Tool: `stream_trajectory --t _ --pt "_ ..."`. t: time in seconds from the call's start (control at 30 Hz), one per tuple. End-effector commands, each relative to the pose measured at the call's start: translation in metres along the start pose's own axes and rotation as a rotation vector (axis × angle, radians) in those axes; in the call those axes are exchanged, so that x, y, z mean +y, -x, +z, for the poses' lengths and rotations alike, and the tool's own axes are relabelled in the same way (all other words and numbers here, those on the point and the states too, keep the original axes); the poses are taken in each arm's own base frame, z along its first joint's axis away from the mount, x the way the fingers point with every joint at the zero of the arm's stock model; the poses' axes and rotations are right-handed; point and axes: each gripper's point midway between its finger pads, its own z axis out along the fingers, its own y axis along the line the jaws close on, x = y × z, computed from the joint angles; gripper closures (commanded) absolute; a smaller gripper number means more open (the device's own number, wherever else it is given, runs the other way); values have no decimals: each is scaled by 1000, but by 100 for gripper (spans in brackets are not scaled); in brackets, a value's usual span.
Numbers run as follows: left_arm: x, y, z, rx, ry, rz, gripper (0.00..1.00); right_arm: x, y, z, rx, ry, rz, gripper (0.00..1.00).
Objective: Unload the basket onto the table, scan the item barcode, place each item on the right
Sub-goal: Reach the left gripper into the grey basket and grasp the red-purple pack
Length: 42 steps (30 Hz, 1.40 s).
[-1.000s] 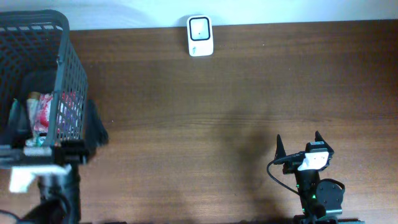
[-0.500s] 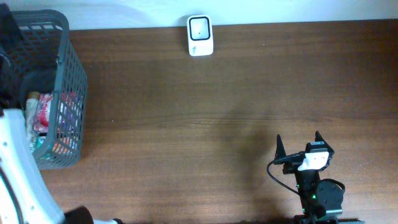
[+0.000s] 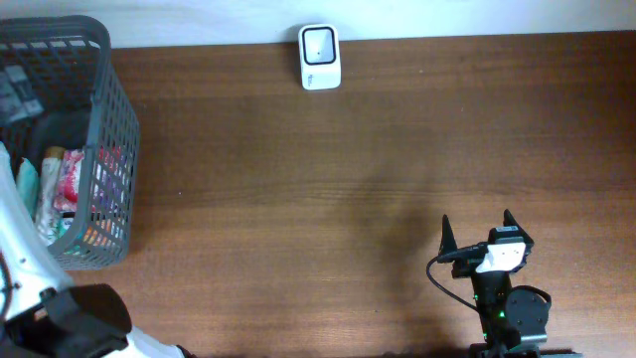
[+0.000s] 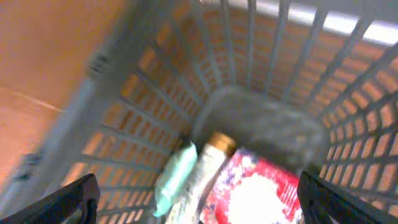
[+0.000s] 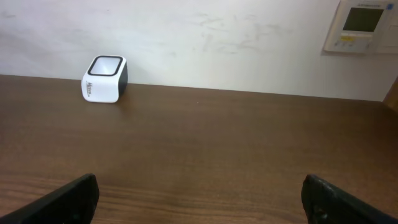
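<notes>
A grey mesh basket (image 3: 107,119) stands at the table's far left. Inside lie a red and white packet (image 4: 258,186), a mint-green tube (image 4: 176,178) and a cream tube with a gold cap (image 4: 210,163). My left gripper (image 4: 199,208) hangs open above them, looking down into the basket, with nothing between its fingers (image 4: 69,202). The white barcode scanner (image 3: 320,57) sits at the back edge, also in the right wrist view as a scanner (image 5: 104,79) far ahead. My right gripper (image 3: 479,231) rests open near the front right, empty.
The left arm's white body (image 3: 20,268) runs along the left edge beside the basket. A pale wall (image 5: 205,37) with a control panel (image 5: 362,25) rises behind the brown wooden table (image 3: 328,199).
The left arm has swung from in front of the basket up over it, its gripper now above the items. The right arm has not moved.
</notes>
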Motion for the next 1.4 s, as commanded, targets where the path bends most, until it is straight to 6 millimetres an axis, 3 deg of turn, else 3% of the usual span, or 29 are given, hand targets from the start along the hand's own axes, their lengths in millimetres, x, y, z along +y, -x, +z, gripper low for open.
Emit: stream_trajectory --t 0.0,0.2,0.3,0.6,0.7,0.83,0.87,0.9,0.97,1.03,1.1,1.13,1.2,1.23,1.27,1.37 --pt "-30 -47 56 171 -102 93 1 -1 -3 0 5 -3 7 1" --pt "-50 -105 95 369 -195 158 1 -1 -3 0 5 -3 7 1" --pt "-74 -125 98 409 -374 225 1 -1 -3 0 5 -3 7 1" --pt "-90 -189 116 550 -491 289 1 -1 -3 0 5 -3 7 1" --pt "-93 -198 122 555 -492 289 2 -1 -3 0 5 -3 7 1" --pt "-95 -201 134 524 -484 288 15 -1 -3 0 5 -3 7 1" --pt "-96 -203 137 519 -482 289 38 -1 -3 0 5 -3 7 1" --pt "-97 -205 138 520 -482 289 40 -1 -3 0 5 -3 7 1" --pt "-99 -218 141 537 -487 288 13 -1 -3 0 5 -3 7 1" --pt "-101 -232 146 551 -487 289 16 -1 -3 0 5 -3 7 1" --pt "-101 -240 149 563 -475 295 30 -1 -3 0 5 -3 7 1" --pt "-99 -241 149 564 -465 298 43 -1 -3 0 5 -3 7 1" --pt "-98 -237 151 553 -457 300 76 -1 -3 0 5 -3 7 1" --pt "-97 -230 150 539 -454 299 99 -1 -3 0 5 -3 7 1" --pt "-96 -223 149 530 -449 294 100 -1 -3 0 5 -3 7 1" --pt "-81 -147 127 402 -369 97 100 -1 -3 0 5 -3 7 1"
